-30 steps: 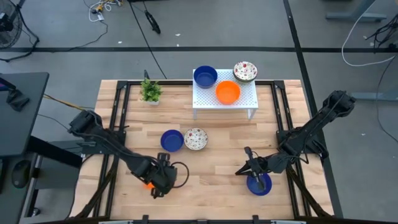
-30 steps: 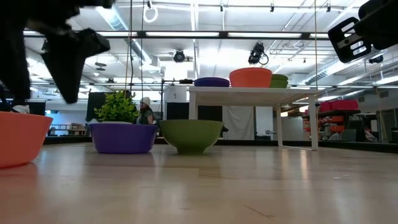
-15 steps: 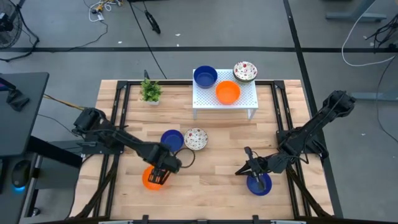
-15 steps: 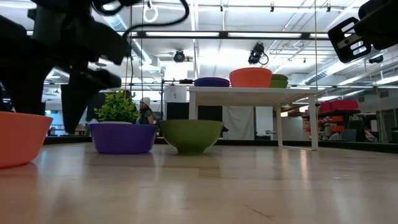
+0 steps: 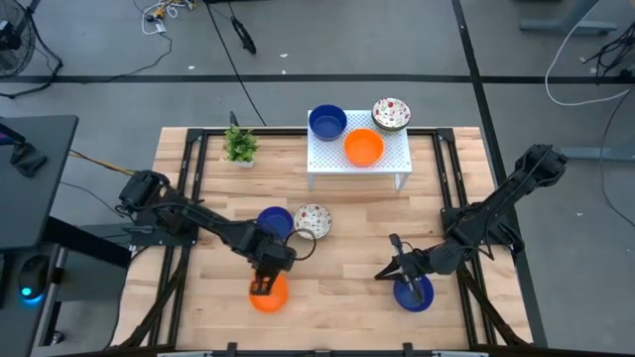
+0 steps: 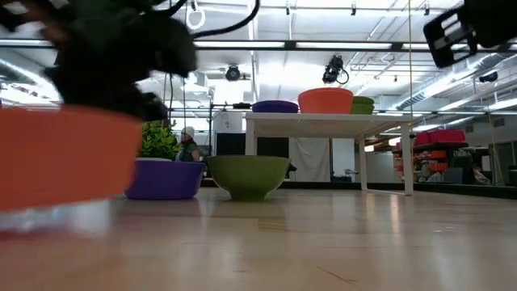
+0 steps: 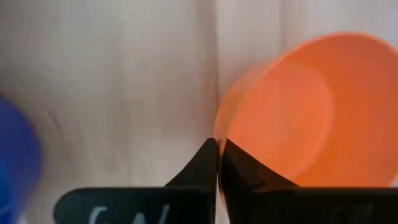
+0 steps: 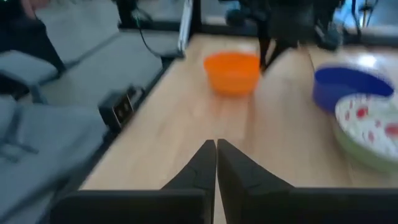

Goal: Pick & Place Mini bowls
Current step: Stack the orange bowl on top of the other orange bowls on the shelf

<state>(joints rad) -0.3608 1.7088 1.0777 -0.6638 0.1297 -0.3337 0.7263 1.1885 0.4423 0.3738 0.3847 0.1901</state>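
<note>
An orange mini bowl hangs near the table's front edge under my left gripper, which is shut on it; it also fills the low view's left. A blue bowl and a speckled white bowl rest on their bases at mid-table. My right gripper waits shut at the front right, touching nothing, beside another blue bowl. The white stand carries a blue bowl, an orange bowl and a speckled bowl. My left gripper pinches the orange bowl's rim between its two fingertips, one outside the wall and one on the inner side. The fingers point down from above. In the low view the bowl looks lifted just clear of the wood, hanging roughly level.
A small green potted plant stands at the back left. Bare wood lies between the two arms and in front of the stand. Dark rails run along the table's left and right sides.
My left gripper has swung over the orange bowl, shut on its rim and carried it toward the table's right and near edges. The bowl now looms much larger in the low view and sits a little off the wood.
</note>
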